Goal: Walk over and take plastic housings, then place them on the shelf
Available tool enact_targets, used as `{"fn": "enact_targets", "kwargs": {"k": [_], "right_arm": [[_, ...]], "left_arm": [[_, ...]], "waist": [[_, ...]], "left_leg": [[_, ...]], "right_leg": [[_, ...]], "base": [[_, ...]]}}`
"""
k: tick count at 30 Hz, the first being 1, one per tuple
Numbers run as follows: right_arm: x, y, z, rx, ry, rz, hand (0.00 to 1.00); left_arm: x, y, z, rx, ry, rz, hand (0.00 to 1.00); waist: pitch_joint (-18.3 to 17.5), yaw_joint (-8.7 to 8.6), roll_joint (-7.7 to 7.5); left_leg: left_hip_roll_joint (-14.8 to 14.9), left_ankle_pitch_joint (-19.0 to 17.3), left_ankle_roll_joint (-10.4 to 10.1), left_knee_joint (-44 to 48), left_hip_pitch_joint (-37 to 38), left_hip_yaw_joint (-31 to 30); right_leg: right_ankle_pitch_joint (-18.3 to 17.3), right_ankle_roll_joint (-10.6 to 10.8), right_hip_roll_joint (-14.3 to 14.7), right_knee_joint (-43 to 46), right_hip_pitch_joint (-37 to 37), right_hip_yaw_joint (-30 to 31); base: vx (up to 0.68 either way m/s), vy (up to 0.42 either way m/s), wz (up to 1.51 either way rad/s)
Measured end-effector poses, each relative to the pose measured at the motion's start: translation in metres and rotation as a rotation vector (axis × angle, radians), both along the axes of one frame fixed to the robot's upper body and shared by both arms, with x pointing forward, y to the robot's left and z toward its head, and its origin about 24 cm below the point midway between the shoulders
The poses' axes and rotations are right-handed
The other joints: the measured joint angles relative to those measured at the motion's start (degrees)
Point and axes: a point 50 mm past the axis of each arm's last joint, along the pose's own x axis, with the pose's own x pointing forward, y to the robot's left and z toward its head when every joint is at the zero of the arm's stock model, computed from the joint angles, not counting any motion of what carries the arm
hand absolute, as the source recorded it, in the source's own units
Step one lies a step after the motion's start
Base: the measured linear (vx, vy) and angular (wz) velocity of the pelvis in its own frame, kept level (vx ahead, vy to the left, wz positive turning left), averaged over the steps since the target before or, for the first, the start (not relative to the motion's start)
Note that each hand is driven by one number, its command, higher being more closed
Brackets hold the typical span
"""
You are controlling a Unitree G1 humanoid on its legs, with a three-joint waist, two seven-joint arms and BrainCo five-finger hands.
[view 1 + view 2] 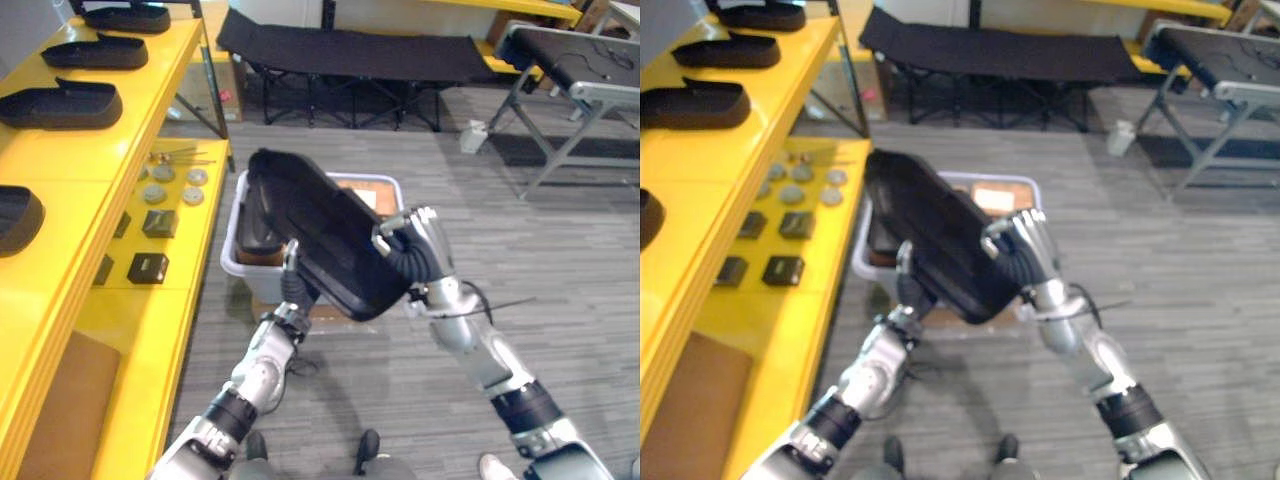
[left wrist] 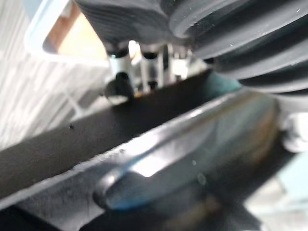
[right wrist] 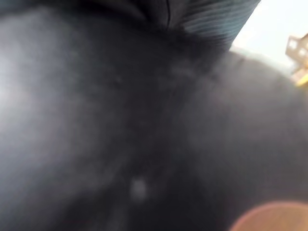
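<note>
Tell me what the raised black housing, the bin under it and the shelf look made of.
Housing: likely moulded plastic, black and semi-matte, with a soft sheen on its smooth curved faces. Bin: probably plastic, pale, with a thin rounded rim. Shelf: a glossy yellow coat that mirrors light; whether metal or board lies beneath, I cannot tell.

Glossy black housing (image 1: 320, 235); bright yellow shelf (image 1: 60, 290) (black housings (image 1: 60, 103) on it too); pale lilac bin (image 1: 233, 255); grey streaked floor (image 1: 520, 250).
</note>
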Motion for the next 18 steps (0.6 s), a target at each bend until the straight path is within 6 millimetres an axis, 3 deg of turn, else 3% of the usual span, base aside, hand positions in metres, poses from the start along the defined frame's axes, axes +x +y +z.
{"fn": "enact_targets", "kwargs": {"k": [5, 10, 18], "right_arm": [[0.002, -0.001, 0.002, 0.002, -0.007, -0.007, 1.00], [0.009, -0.014, -0.001, 0.008, 0.026, -0.082, 1.00], [0.011, -0.019, -0.002, -0.012, 0.044, -0.098, 1.00]], "left_arm": [[-0.003, -0.006, 0.006, -0.023, -0.032, -0.037, 0.00], [-0.009, -0.016, 0.026, -0.065, -0.124, -0.093, 0.00], [-0.011, -0.019, 0.031, 0.020, -0.161, -0.085, 0.00]], "waist": [[0.0, 0.08, -0.01], [0.0, 0.07, -0.01], [0.0, -0.04, -0.01]], "left_leg": [[-0.1, 0.0, 0.0, 0.1, 0.1, 0.0], [-0.2, 0.0, 0.1, 0.1, 0.2, 0.0], [-0.2, 0.0, 0.1, 0.1, 1.1, 0.0]], "right_leg": [[0.0, 0.0, -0.1, 0.1, 0.1, 0.0], [0.0, 0.0, -0.2, 0.1, 0.3, 0.0], [0.0, 0.0, -0.2, 0.0, 1.1, 0.0]], "base": [[0.00, 0.000, 0.00], [0.00, 0.000, 0.00], [0.00, 0.000, 0.00]]}}
